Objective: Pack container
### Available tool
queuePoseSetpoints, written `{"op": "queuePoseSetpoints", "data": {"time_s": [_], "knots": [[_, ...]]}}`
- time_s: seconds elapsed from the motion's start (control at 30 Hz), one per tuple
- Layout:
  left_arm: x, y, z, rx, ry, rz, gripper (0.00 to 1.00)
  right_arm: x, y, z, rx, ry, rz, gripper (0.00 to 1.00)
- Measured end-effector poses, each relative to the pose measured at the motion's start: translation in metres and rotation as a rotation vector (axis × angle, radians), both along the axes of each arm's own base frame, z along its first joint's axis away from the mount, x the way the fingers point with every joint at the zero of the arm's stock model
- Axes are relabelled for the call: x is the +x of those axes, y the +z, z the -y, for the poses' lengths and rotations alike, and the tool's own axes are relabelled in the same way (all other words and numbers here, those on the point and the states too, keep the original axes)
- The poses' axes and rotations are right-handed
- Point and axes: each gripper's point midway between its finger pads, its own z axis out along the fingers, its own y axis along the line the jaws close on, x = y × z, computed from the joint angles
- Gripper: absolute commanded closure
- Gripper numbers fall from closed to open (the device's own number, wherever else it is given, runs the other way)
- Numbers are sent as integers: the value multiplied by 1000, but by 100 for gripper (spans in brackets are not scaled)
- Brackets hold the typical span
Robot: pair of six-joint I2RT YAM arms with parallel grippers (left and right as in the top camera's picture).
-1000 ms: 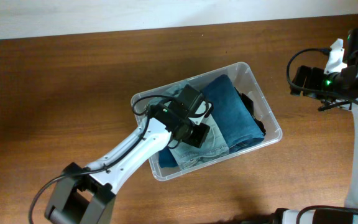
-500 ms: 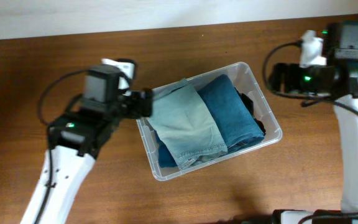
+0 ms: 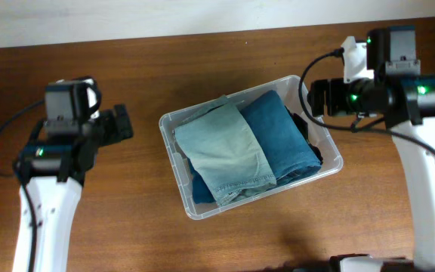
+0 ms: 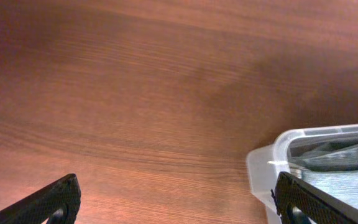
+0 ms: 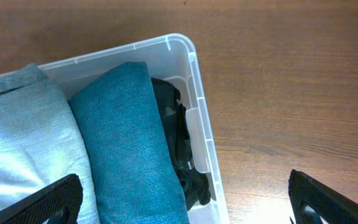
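1. Clear plastic container (image 3: 322, 134) sits mid-frame on the table (image 3: 202, 53), holding folded denim (image 3: 221, 155).
2. Left gripper (image 3: 119, 125) hangs released at its left, apart.
3. Right gripper (image 3: 316, 98), released, hovers by its upper-right corner.

Left hand (image 4: 176, 190), right hand (image 5: 184, 185), seemingly splayed

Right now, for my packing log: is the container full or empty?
Full: the container holds folded light denim, darker blue denim and a black garment, covering its floor.
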Motion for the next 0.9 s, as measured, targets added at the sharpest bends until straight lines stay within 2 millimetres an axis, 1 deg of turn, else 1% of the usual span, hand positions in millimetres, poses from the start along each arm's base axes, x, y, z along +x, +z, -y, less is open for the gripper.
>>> {"op": "queuePoseSetpoints", "data": {"time_s": [0.13, 0.2, 0.23, 0.27, 0.33, 0.4, 0.43, 0.5, 0.6, 0.77, 0.9], "knots": [[-29, 17, -3, -3, 6, 111, 1, -24, 10, 3, -7, -27, 98, 1], [-48, 26, -4, -7, 7, 198, 1, -43, 14, 4, -3, -38, 186, 2], [-57, 31, -4, -9, 8, 253, 1, -52, 13, 4, -2, -42, 221, 1], [-67, 32, -5, -11, 9, 295, 1, -63, 9, 4, -1, -45, 255, 2], [-85, 29, -6, -14, 13, 358, 1, -83, -5, 4, 1, -50, 297, 1], [-96, 26, -7, -15, 17, 419, 0, -101, -23, 4, 1, -51, 321, 1], [-100, 23, -7, -17, 19, 437, 1, -109, -33, 4, 2, -51, 321, 2], [-109, 10, -8, -17, 19, 424, 1, -121, -51, 4, 1, -54, 311, 1], [-125, -15, -8, -12, 20, 335, 1, -131, -69, 5, 0, -56, 297, 1], [-148, -49, -10, -3, 21, 172, 0, -138, -88, 5, 0, -56, 260, 2], [-164, -66, -11, 4, 23, 80, 1, -139, -96, 5, -1, -55, 233, 2]]}}
